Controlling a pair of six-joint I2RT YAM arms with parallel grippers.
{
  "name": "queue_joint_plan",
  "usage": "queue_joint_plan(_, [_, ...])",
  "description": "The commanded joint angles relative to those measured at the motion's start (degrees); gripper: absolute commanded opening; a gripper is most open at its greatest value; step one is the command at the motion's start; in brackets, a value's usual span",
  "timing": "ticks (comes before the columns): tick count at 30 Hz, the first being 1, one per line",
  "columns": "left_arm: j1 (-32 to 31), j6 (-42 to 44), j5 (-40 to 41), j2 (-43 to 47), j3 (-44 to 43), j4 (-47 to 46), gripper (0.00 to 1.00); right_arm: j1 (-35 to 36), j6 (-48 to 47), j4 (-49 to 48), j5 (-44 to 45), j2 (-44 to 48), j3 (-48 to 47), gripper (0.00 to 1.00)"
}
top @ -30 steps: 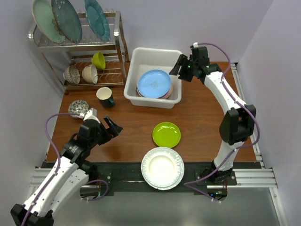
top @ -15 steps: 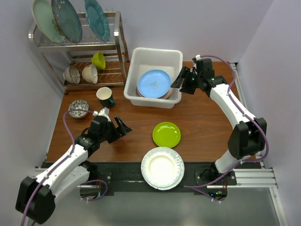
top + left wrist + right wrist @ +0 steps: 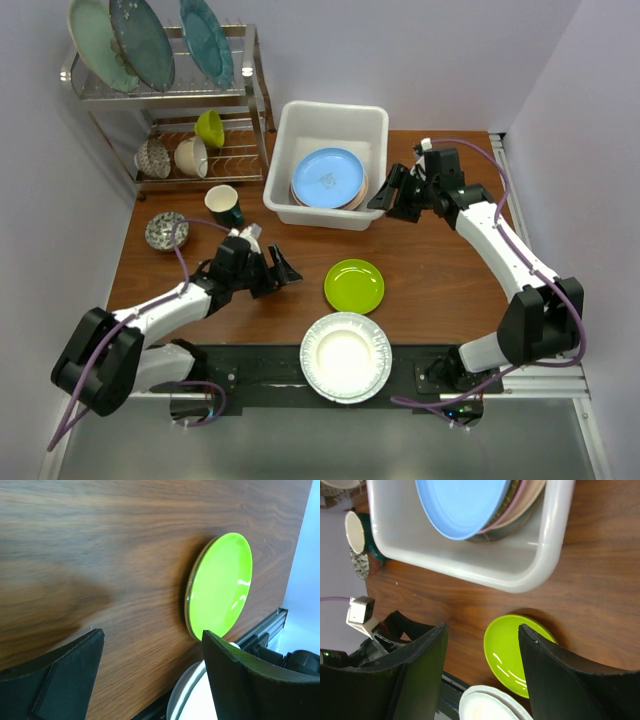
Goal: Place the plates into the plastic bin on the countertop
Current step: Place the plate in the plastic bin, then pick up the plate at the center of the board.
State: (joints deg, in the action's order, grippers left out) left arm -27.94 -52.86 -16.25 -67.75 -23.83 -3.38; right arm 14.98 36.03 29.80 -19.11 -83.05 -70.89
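A lime green plate [image 3: 354, 285] [image 3: 220, 585] [image 3: 512, 652] lies on the wooden countertop [image 3: 440, 260]. A white fluted plate [image 3: 346, 356] [image 3: 487, 705] sits at the near edge. The white plastic bin [image 3: 372, 125] [image 3: 540, 565] holds a stack of plates with a blue plate [image 3: 328, 177] [image 3: 460, 502] on top. My left gripper [image 3: 285, 270] [image 3: 152, 640] is open and empty, low over the wood just left of the green plate. The right gripper [image 3: 388, 195] [image 3: 482, 632] hangs open and empty beside the bin's right front corner.
A wire dish rack [image 3: 250, 100] at the back left carries large teal plates [image 3: 140, 40] and bowls [image 3: 190, 155]. A dark green cup [image 3: 222, 205] and a patterned bowl [image 3: 163, 230] stand on the wood left of the bin.
The left arm has stretched right across the wood toward the green plate, its jaws narrowing slightly. The right arm has swung from above the bin's right side down toward the front.
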Motion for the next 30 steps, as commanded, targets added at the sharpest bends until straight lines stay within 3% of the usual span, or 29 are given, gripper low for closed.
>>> queue_joint_plan(1, [-2.89,1.09,-1.68,-3.00,-4.02,-6.90,0.83,-0.13,-0.96,0.96,-1.72,2.80,2.51,0.62])
queue_joint_plan(20, [-13.98,-0.22,-0.98,-20.57,-12.90,-12.09,0.66,-0.13,-1.40,2.98,-2.95,7.89,8.84,0.61])
queue_joint_plan(30, [-15.83,-0.49,2.36,-21.73,-13.25,-11.21,0.50,-0.04,-1.49,2.98,-2.86,10.01,12.36,0.62])
